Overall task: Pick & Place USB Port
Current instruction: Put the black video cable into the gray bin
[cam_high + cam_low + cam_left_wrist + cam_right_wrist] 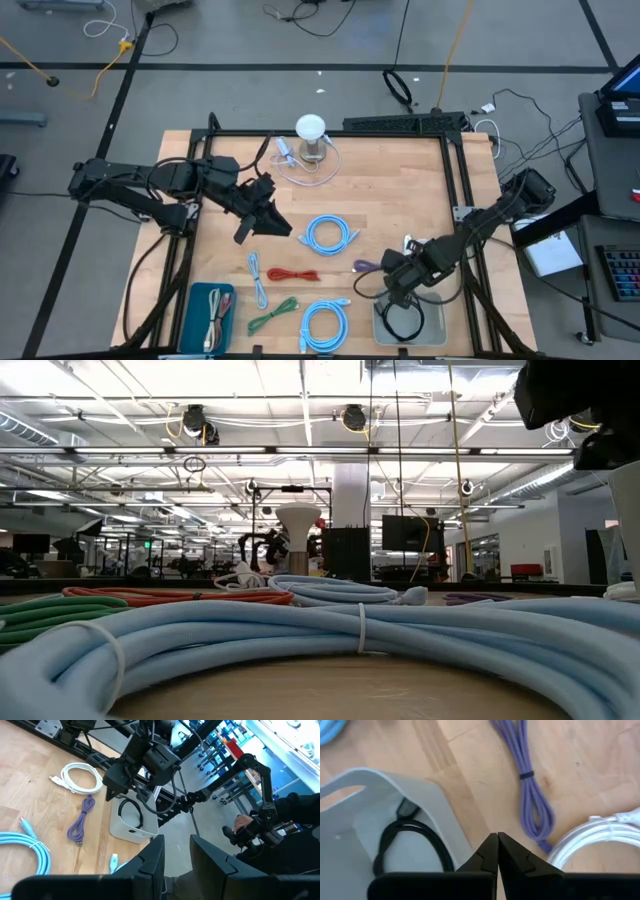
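Note:
A black USB cable [395, 845] lies coiled in the grey tray [425, 790] at the table's near right, its plug [407, 809] resting on the tray floor. My right gripper [497, 845] is shut and empty. It points down over the bare wood between the tray's rim and a purple cable [530, 795]; the high view shows it [397, 285] just beyond the tray [440, 335]. My left gripper [176, 855] is held above the table's left half [275, 222], open with nothing between its fingers.
A white coiled cable [590, 840] lies beside the purple one. Two light blue coils [328, 235] [323, 325], a red cable [290, 273], a green cable [272, 315] and a teal tray [195, 300] of cables occupy the table's near middle and left. A white-topped stand [311, 135] is at the far edge.

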You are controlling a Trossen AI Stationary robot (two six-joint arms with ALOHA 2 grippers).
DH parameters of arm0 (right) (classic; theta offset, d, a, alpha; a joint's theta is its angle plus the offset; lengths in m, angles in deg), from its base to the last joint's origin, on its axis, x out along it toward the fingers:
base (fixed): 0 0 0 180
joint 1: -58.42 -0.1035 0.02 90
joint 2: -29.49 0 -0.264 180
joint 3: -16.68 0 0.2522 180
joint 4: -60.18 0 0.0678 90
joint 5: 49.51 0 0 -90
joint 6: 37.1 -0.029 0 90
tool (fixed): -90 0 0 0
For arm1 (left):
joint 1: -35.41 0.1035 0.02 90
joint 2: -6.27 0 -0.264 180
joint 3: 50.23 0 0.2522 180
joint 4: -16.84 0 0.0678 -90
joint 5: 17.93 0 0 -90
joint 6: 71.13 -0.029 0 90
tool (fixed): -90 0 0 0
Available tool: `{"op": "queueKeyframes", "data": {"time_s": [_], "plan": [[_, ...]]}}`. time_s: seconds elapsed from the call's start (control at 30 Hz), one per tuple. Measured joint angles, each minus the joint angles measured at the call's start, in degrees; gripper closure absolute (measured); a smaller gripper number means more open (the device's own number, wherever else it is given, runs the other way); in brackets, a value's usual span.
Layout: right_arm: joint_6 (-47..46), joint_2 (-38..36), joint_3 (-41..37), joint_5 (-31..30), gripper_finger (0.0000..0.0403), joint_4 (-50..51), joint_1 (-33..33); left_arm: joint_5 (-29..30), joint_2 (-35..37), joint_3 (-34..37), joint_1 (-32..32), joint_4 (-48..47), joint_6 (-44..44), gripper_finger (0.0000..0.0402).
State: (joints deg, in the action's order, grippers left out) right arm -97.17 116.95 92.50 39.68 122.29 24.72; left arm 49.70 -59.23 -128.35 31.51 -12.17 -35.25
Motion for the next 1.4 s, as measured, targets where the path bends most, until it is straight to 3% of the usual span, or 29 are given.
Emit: {"op": "queueKeyframes", "data": {"time_s": [0.37,0.6,1.4], "plan": [[1.88,0.00,-1.15,2.97,0.0403,2.94,0.91,0.04,0.00,0.00,-0.77,0.00,0.42,0.0309],[-0.72,0.00,-2.94,6.91,0.0403,1.84,-1.26,0.03,0.00,0.00,-1.38,-0.13,-0.06,0.0309],[-7.61,0.00,-2.89,11.59,0.0403,0.56,-7.51,1.50,0.00,0.00,-1.33,-3.34,-0.36,0.0309]]}}
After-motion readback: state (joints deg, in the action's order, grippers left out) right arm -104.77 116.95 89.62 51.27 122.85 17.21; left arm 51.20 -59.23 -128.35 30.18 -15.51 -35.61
